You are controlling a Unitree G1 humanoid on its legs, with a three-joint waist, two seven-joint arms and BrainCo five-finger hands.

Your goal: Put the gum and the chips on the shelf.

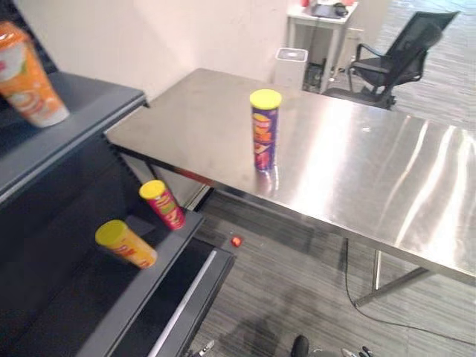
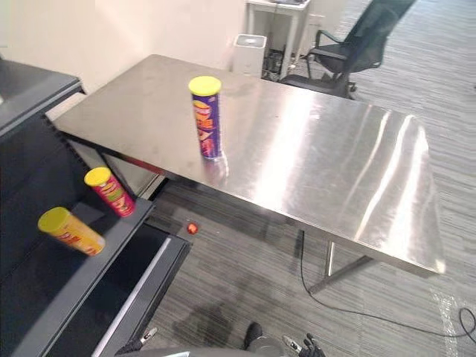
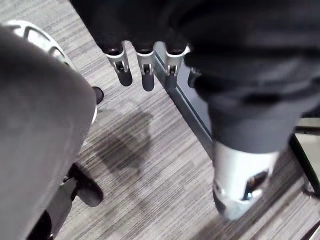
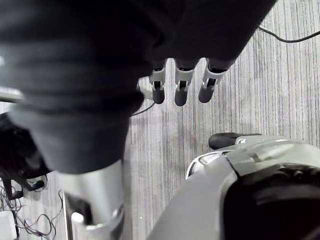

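The left hand [image 3: 145,70] hangs low over the grey striped floor [image 3: 150,165]. Its fingers are straight and loose. It holds nothing and touches nothing. The right hand [image 4: 181,90] is the same, with loose fingers, nothing in it, and the floor below.

The tall purple chips can with a yellow lid [image 1: 265,130] stands straight up on the shiny steel table [image 1: 357,171], near the edge that faces the robot. It is well apart from both hands.

The dark metal shelf [image 1: 67,297] is on the robot's left. A red can with a yellow lid [image 1: 162,204] and a yellow can with a yellow lid [image 1: 125,243] stand upright on a lower board, near each other but not touching. An orange and white cup [image 1: 26,74] sits on the top board. A small red round thing [image 1: 236,241] lies on the floor between the shelf and the table. I cannot tell what it is.
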